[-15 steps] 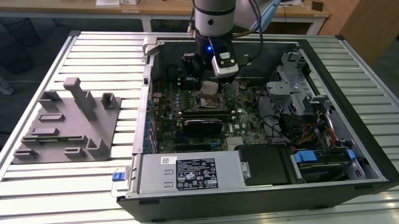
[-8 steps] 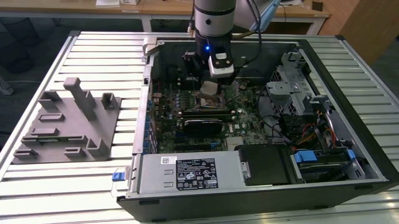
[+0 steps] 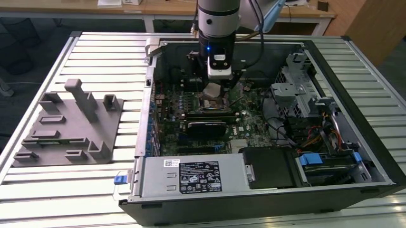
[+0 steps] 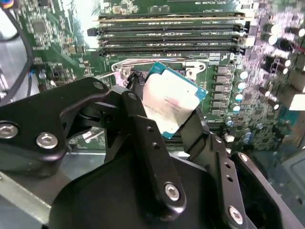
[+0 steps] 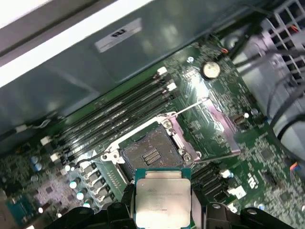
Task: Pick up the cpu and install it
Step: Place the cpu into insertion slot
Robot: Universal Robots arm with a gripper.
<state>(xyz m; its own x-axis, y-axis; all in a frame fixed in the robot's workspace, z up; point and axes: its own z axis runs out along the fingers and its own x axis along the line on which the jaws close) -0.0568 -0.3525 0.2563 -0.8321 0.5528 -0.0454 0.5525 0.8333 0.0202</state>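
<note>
Slatted bench [image 3: 63,190] w/ open PC case [image 3: 254,211] toward its edge on the exterior view's right; motherboard [image 5: 248,143] inside. Pickup looks done: gripper [image 4: 164,109] clamped on the cpu [image 4: 172,101], held level just above the socket [image 5: 150,152]. Socket bare, lid open, so install not yet done.

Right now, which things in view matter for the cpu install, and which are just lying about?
In the job:
- cpu, clamped in the gripper
- open socket, cpu not yet seated in it

Just lying about:
- grey fixture on the slatted table
- memory slots
- power supply box
- drive cage
</note>
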